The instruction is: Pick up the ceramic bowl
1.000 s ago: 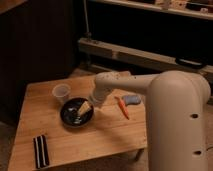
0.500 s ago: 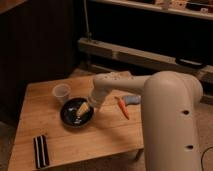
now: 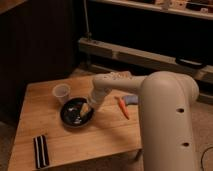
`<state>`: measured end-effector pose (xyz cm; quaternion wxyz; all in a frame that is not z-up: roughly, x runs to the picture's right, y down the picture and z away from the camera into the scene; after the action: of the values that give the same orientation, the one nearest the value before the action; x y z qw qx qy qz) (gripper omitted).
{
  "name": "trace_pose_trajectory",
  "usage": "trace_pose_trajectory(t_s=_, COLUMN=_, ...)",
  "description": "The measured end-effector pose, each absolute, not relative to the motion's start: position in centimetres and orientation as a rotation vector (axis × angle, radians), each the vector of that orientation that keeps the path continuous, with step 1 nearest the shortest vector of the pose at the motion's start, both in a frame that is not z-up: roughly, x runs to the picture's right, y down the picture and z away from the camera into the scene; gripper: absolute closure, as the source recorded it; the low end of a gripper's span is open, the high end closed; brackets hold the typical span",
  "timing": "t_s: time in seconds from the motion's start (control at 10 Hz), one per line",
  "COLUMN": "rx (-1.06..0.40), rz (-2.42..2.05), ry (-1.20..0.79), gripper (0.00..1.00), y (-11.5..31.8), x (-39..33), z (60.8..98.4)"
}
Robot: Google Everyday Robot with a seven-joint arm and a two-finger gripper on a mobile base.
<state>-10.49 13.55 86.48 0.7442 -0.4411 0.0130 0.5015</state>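
A: Location of ceramic bowl (image 3: 76, 113)?
B: On the wooden table (image 3: 30, 120), left of centre, just below and right of a translucent plastic cup (image 3: 61, 93).
A: Pincer (image 3: 86, 109)?
B: Down at the bowl's right rim, at the end of the white arm (image 3: 165, 115) reaching in from the right. Opening width: cannot tell. Grip on the bowl: cannot tell.
A: Other items?
B: Orange carrot-like object (image 3: 123, 107) right of the arm's wrist; black-and-white striped block (image 3: 41, 151) near the front left corner.
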Motion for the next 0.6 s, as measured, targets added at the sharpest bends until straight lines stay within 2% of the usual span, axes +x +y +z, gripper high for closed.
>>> trace_pose_trajectory(t_s=0.5, rx=-0.953, rz=1.057, ry=0.085, gripper=0.52, y=14.6, x=-11.3, z=86.9)
trace_pose_trajectory(t_s=0.6, rx=-0.952, rz=1.051, ry=0.092, gripper=0.57, y=14.8, x=-11.4, z=86.9)
